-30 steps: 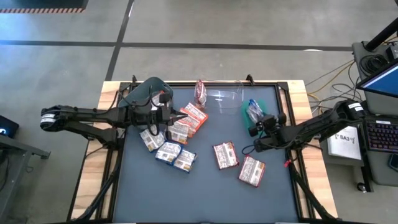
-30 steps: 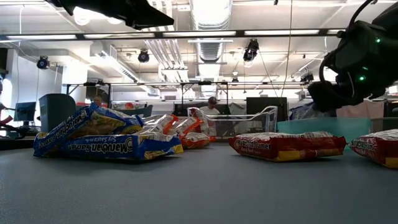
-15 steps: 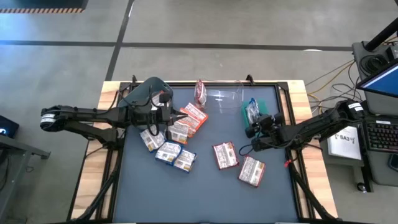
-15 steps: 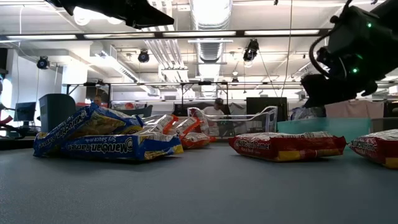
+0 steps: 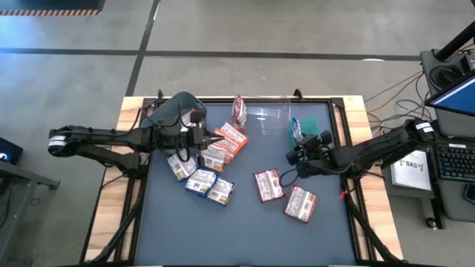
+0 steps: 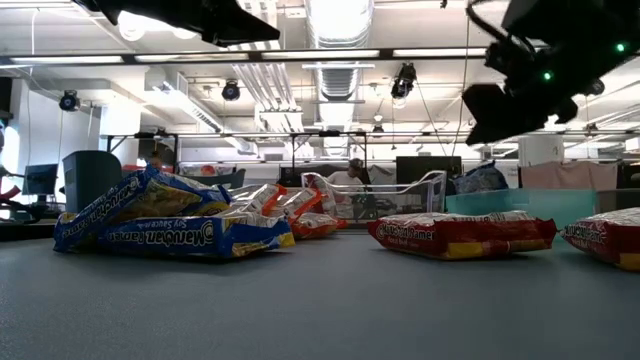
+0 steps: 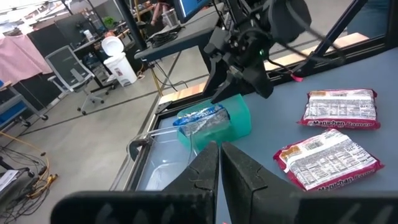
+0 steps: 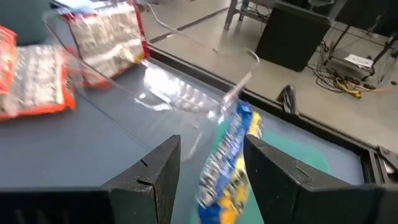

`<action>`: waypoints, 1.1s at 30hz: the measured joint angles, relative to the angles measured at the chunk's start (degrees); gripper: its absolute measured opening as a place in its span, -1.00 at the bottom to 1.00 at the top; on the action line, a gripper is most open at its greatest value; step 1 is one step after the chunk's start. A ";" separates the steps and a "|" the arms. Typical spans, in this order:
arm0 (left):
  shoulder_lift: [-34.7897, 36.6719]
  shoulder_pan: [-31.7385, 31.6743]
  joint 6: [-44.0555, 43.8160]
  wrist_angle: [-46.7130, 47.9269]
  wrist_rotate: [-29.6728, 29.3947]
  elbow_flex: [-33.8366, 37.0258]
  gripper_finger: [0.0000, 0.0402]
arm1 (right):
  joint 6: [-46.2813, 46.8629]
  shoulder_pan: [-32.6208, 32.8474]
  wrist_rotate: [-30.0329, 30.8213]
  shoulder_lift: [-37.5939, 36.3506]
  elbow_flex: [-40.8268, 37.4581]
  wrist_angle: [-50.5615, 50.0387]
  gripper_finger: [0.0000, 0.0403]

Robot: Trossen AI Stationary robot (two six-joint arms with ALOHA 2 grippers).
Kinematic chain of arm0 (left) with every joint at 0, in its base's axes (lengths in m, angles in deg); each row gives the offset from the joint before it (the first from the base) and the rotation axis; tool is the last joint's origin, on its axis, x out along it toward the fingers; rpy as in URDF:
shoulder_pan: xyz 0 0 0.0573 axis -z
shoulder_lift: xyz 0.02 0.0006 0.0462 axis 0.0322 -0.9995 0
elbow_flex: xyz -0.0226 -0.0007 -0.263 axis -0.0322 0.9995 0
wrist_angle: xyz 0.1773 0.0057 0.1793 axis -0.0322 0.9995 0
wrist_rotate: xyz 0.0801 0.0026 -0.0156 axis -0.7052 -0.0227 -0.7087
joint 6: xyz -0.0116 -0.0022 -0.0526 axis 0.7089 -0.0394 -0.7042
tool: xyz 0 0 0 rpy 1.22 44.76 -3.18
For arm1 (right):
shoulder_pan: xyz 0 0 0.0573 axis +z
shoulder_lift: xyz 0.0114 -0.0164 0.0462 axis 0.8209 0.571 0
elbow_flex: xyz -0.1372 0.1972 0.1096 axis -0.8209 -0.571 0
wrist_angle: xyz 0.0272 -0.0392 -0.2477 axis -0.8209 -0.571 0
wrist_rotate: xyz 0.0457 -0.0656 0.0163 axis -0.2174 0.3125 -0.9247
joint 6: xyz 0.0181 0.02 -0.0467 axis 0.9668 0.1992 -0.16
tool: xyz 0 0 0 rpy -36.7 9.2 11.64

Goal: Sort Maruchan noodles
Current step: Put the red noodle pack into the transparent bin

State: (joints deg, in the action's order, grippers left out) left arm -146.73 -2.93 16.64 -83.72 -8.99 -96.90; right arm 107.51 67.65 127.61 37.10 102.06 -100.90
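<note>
Maruchan noodles lie on the grey mat: blue-and-white packets (image 5: 200,179) and orange ones (image 5: 227,141) in a pile at the left, and two maroon packets (image 5: 269,185) (image 5: 300,203) right of the middle. One maroon packet (image 5: 239,110) leans in the clear bin (image 5: 269,115). A blue packet (image 8: 231,152) stands tilted in the green bin (image 5: 298,135). My right gripper (image 8: 211,174) hangs open above and just near of that bin, touching nothing. My left gripper (image 7: 219,168) is shut and empty, held above the orange packets.
A grey bin (image 5: 174,107) sits at the far left, partly under my left arm. A black frame and wooden boards (image 5: 113,185) border the mat. The nearest strip of the mat holds no objects. A keyboard (image 5: 454,159) and papers lie off the table's right side.
My right gripper has risen and drawn a little away from the green bin, toward the table's middle. The blue packet has stayed in the green bin. My left arm has kept still.
</note>
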 joint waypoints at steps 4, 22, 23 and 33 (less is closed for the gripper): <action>0.00 0.00 -0.96 0.80 0.02 0.00 -1.00 | -0.76 -0.13 -2.57 0.00 4.23 -1.13 -0.18; 0.00 0.00 -10.60 1.05 0.09 4.45 -1.00 | -4.19 5.57 -12.66 2.97 10.79 1.69 -0.18; 0.00 0.00 -11.31 0.98 0.08 4.88 -1.00 | -5.46 5.98 -13.56 3.82 10.79 3.13 -0.18; 0.00 0.00 -17.44 1.09 0.08 7.96 -1.00 | -22.44 4.70 -28.85 10.27 10.77 23.42 -0.19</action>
State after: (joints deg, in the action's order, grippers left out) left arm -146.73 -2.93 -0.80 -82.63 -8.91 -88.95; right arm 85.07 72.35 98.76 47.37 112.83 -77.48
